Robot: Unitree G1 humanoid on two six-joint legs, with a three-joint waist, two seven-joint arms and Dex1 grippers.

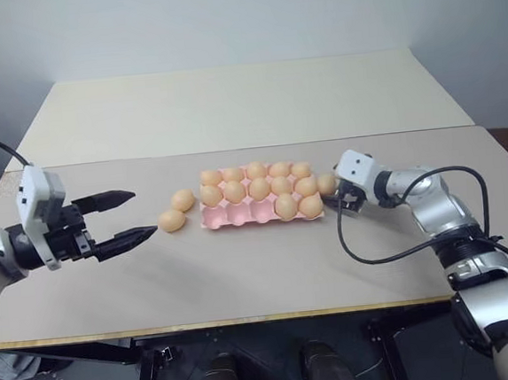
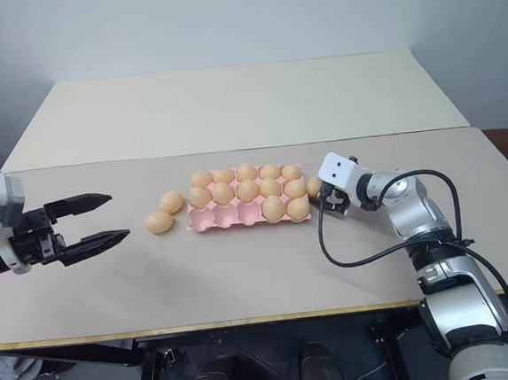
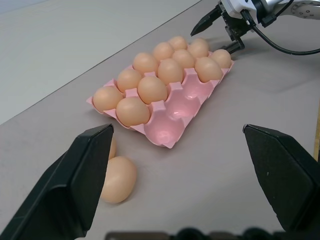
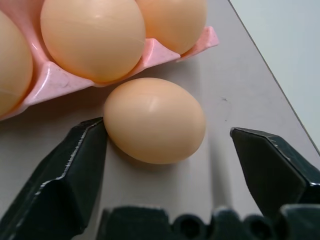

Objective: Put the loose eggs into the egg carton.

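The pink egg carton (image 1: 238,214) lies mid-table, holding several eggs, with three front-left cups empty. Two loose eggs (image 1: 182,200) (image 1: 172,220) rest on the table just left of it. A third loose egg (image 4: 155,120) lies against the carton's right end. My right gripper (image 4: 167,132) is open and low over the table, one finger on each side of that egg, not closed on it. My left gripper (image 1: 144,213) hovers open and holding nothing, left of the two eggs, pointing toward them.
The grey table's front edge (image 1: 265,318) runs close to me. A second, paler table (image 1: 237,102) adjoins at the back. A black cable (image 1: 367,256) loops from my right arm over the tabletop.
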